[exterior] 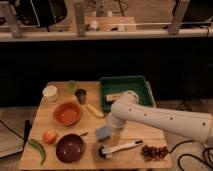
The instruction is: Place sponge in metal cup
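tool (114, 135) sits low against the light blue sponge (102, 133), seemingly to grasp it, though its hold cannot be told; metal cup (81, 95) waits well beyond.

Showing pale, matt wood across tabletop (125, 160). Looking like dull dark-grey metal w/ faint sheen: metal cup (81, 95). Reading as soft, matt, foam-like: sponge (103, 133). Hanging just beside sponge, low over front-centre of tabletop: gripper (114, 136), material not telling. Appearing as smooth white hard plastic, slight gloss: arm casing (160, 120). Catching light, glossy: orange bowl (67, 113) & dark purple bowl (70, 148). Looking like smooth green plastic: tray (107, 82). Seeming translucent, prob. plastic: pale green cup (72, 86).
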`<state>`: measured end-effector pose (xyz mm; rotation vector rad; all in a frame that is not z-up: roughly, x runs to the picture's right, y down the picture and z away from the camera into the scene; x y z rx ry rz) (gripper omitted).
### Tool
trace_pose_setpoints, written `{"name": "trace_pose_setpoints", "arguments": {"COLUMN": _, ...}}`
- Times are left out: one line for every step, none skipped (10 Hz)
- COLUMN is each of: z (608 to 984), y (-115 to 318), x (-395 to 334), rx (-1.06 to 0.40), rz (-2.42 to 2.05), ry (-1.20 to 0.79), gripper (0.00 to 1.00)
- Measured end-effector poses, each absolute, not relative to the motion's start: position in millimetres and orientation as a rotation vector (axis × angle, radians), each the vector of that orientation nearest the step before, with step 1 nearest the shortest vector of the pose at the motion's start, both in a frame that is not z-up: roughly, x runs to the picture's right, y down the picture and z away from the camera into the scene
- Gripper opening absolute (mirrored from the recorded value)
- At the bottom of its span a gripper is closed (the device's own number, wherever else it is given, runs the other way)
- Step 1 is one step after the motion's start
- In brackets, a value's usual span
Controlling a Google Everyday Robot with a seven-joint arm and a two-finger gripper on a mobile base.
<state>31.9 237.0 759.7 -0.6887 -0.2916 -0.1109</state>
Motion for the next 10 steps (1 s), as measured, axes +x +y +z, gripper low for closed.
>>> {"name": "trace_pose_setpoints", "arguments": {"z": 764.8, "y": 239.2, "x": 29.6, "rx": -0.692, "rz": -0.113, "ry": -0.295, "gripper": 0.8}}
{"name": "trace_pose_setpoints", "arguments": {"z": 770.2, "y": 240.9, "x": 24.8, "rx": -0.694, "rz": -0.116, "ry": -0.301, "gripper": 0.8}}
{"name": "trace_pose_setpoints", "arguments": {"z": 772.3, "y": 240.5, "x": 26.1, "rx": -0.69, "rz": -0.113, "ry": -0.302, "gripper": 0.8}}
{"name": "trace_pose_setpoints", "arguments": {"z": 771.7, "y": 237.7, "x": 27.9, "rx": -0.688, "rz": -0.114, "ry": -0.307, "gripper": 0.8}}
{"name": "trace_pose_setpoints", "arguments": {"z": 768.6, "y": 234.4, "x": 30.1, "rx": -0.69, "rz": -0.115, "ry": -0.308, "gripper": 0.8}}
{"name": "trace_pose_setpoints", "arguments": {"z": 768.6, "y": 233.0, "x": 28.4, "rx": -0.689, "rz": -0.12, "ry": -0.313, "gripper": 0.79}}
{"name": "trace_pose_setpoints", "arguments": {"z": 770.7, "y": 233.6, "x": 27.8, "rx": -0.688, "rz": -0.124, "ry": -0.316, "gripper": 0.79}}
{"name": "trace_pose_setpoints", "arguments": {"z": 771.4, "y": 233.1, "x": 27.7, "rx": -0.687, "rz": -0.126, "ry": -0.319, "gripper": 0.79}}
{"name": "trace_pose_setpoints", "arguments": {"z": 773.7, "y": 232.1, "x": 27.8, "rx": -0.686, "rz": -0.122, "ry": -0.324, "gripper": 0.79}}
{"name": "trace_pose_setpoints", "arguments": {"z": 776.3, "y": 233.4, "x": 27.8, "rx": -0.686, "rz": -0.121, "ry": -0.324, "gripper": 0.77}}
